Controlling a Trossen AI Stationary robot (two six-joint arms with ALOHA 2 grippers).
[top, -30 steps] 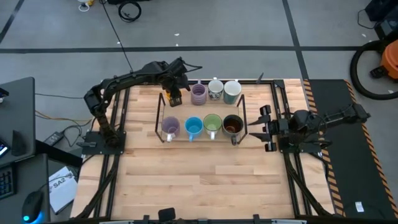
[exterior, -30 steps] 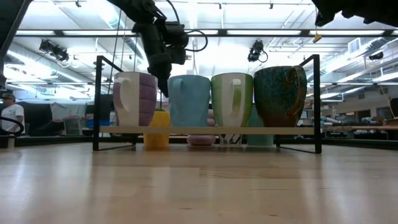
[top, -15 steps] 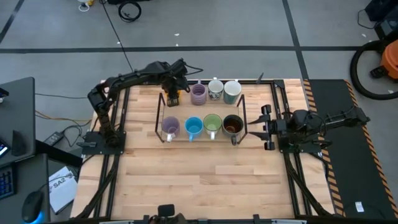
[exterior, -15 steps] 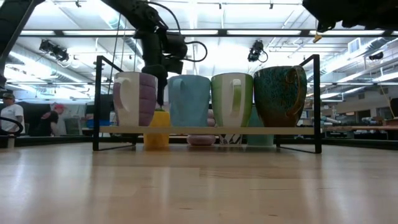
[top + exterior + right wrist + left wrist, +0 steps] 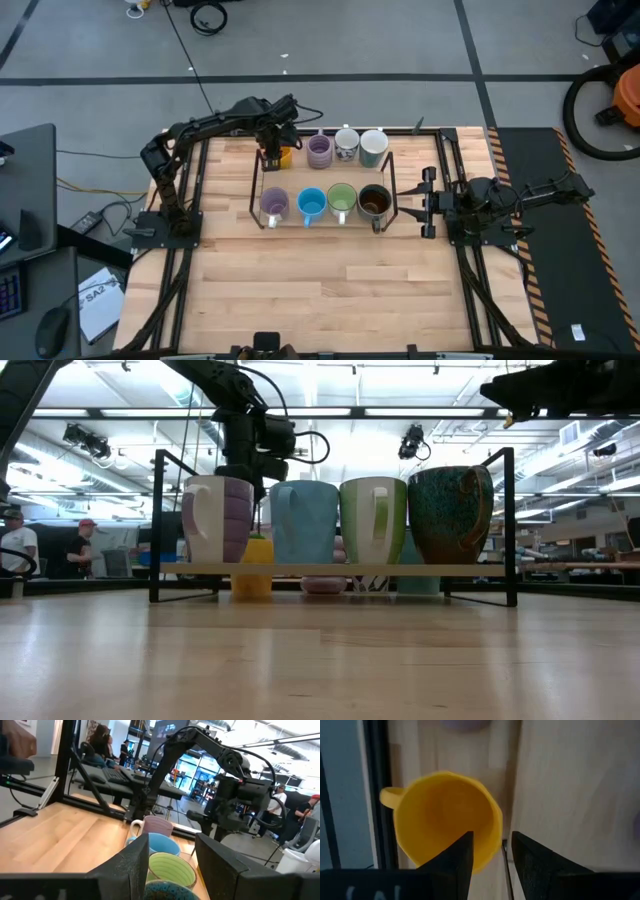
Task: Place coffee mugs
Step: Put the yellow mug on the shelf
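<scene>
mugs: eight on the bench (image 5: 330,290) – front row of four on the rack (image 5: 254,190), lavender mug (image 5: 274,204) to dark mug (image 5: 374,201) | back row: yellow mug (image 5: 284,156) half hidden under left gripper (image 5: 271,158), jaws parted, both fingers still above the rim, not clamped | right gripper (image 5: 428,203) beside rack, jaws open, empty

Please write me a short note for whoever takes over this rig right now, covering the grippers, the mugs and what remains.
Left gripper: at the rack's far left corner, both fingers still above the yellow mug's rim; the mug seems to rest on the table.
Right gripper: open, empty, waiting right of the black wire rack.
Done: lavender, blue, green and dark mug stand in the front row; lavender, patterned and pale mug behind.
Left: lower onto the yellow mug's rim and grasp it.
</scene>
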